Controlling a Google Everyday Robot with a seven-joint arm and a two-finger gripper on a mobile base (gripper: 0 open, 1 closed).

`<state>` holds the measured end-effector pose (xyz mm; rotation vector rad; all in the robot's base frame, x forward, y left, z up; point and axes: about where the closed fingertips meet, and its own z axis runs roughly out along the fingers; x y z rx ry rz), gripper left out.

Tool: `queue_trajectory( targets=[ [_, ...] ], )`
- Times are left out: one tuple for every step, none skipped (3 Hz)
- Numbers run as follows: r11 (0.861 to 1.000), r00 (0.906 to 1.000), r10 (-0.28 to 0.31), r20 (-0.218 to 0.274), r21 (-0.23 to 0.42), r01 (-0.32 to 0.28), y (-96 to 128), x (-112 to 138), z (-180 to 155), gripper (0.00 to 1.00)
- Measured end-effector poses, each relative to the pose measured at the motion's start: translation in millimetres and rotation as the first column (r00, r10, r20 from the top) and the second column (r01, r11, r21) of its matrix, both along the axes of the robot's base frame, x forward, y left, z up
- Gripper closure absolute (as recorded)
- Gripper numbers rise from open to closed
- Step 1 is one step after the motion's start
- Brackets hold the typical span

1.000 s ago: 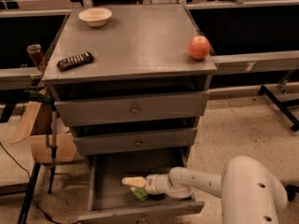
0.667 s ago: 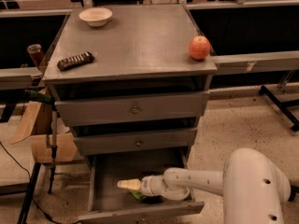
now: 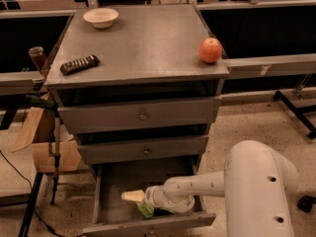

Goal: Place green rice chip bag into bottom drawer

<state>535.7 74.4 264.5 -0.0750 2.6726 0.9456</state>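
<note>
The bottom drawer (image 3: pixel 111 179) of the grey cabinet is pulled open. My white arm reaches into it from the right. The gripper (image 3: pixel 134 197) is low inside the drawer, near its front, pointing left. A small piece of the green rice chip bag (image 3: pixel 145 210) shows just below the wrist, against the drawer floor; the arm hides the rest of it. I cannot tell whether the bag lies loose or is held.
The cabinet top (image 3: pixel 148 43) holds a white bowl (image 3: pixel 100 18), a dark remote-like bar (image 3: pixel 79 64) and a red apple (image 3: pixel 211 50). The two upper drawers (image 3: pixel 142 115) are closed. A cardboard box (image 3: pixel 49 142) and a stand are at the left.
The gripper has moved left inside the bottom drawer, and the arm has swung further in over the green bag.
</note>
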Motion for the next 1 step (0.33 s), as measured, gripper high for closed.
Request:
queue_trajectory(
  targets=[
    [1.0, 1.0, 0.0, 0.0, 0.0, 0.0, 0.0, 0.0, 0.0, 0.0]
  ],
)
